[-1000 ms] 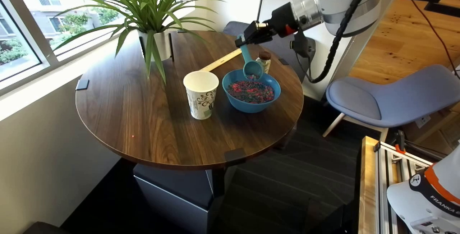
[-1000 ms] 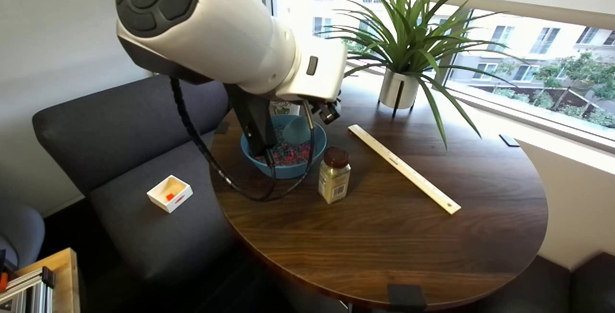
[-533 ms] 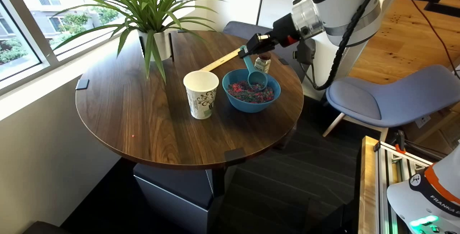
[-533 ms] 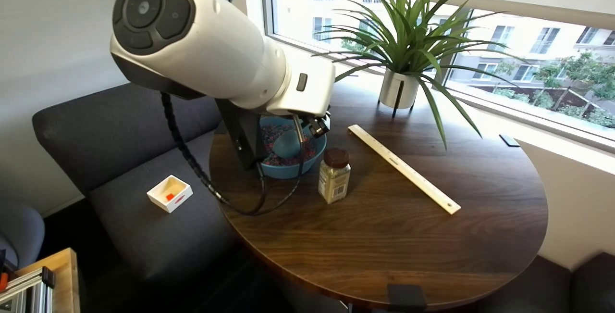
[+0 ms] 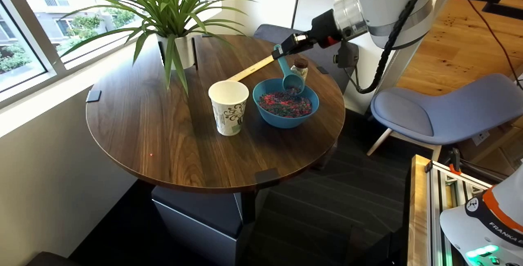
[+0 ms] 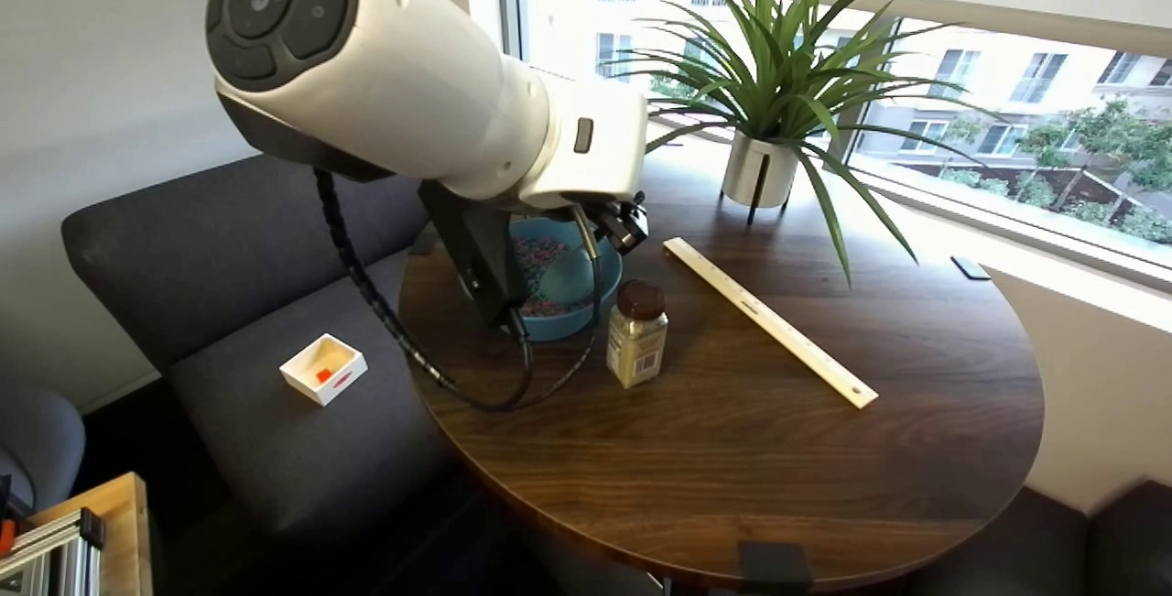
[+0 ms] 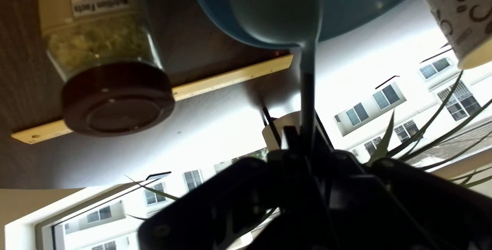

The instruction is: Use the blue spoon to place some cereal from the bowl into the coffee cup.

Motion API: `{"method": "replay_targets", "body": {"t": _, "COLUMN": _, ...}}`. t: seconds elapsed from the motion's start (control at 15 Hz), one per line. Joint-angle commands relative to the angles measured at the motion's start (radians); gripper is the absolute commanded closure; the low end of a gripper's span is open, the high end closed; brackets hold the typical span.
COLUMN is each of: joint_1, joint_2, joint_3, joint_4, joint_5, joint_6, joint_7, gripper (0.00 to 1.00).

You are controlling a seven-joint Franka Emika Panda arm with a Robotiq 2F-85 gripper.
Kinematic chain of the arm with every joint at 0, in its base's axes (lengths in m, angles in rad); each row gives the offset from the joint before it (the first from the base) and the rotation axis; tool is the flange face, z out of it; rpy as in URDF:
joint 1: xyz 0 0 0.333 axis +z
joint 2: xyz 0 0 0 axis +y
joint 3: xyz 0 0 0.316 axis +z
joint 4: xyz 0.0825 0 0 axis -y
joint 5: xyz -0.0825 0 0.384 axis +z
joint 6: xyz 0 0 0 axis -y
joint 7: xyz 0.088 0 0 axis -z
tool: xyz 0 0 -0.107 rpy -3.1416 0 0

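Note:
The blue spoon hangs scoop-down from my gripper, which is shut on its handle. The scoop is at the rear inside of the blue bowl, just over the cereal. Dark reddish pieces show in the scoop's lower part. The scoop's back shows in an exterior view and the wrist view, where the gripper is dark around the handle. The cream coffee cup stands upright beside the bowl and shows in the wrist view; the arm hides it in an exterior view.
A brown-capped jar stands close behind the bowl and spoon. A pale wooden ruler lies flat on the round table. A potted plant stands by the window. A small white box sits on the grey seat.
The gripper and spoon first went down and slightly right, the scoop into the cereal, then rose a little. The bowl and cup have not moved.

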Motion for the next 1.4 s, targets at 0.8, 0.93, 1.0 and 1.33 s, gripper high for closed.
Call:
{"method": "replay_targets", "body": {"t": 0.8, "joint_1": 0.019, "joint_2": 0.081, "joint_3": 0.018, "joint_4": 0.007, "joint_5": 0.147, "joint_6": -0.159, "joint_7": 0.004, "gripper": 0.98}}
{"method": "replay_targets", "body": {"t": 0.93, "joint_1": 0.014, "joint_2": 0.094, "joint_3": 0.013, "joint_4": 0.006, "joint_5": 0.135, "joint_6": -0.18, "joint_7": 0.071, "gripper": 0.98}}
{"method": "replay_targets", "body": {"t": 1.0, "joint_1": 0.01, "joint_2": 0.1, "joint_3": 0.008, "joint_4": 0.005, "joint_5": 0.124, "joint_6": -0.204, "joint_7": 0.114, "gripper": 0.98}}
{"method": "replay_targets", "body": {"t": 1.33, "joint_1": -0.027, "joint_2": 0.104, "joint_3": -0.028, "joint_4": 0.02, "joint_5": 0.111, "joint_6": -0.36, "joint_7": 0.265, "gripper": 0.98}}
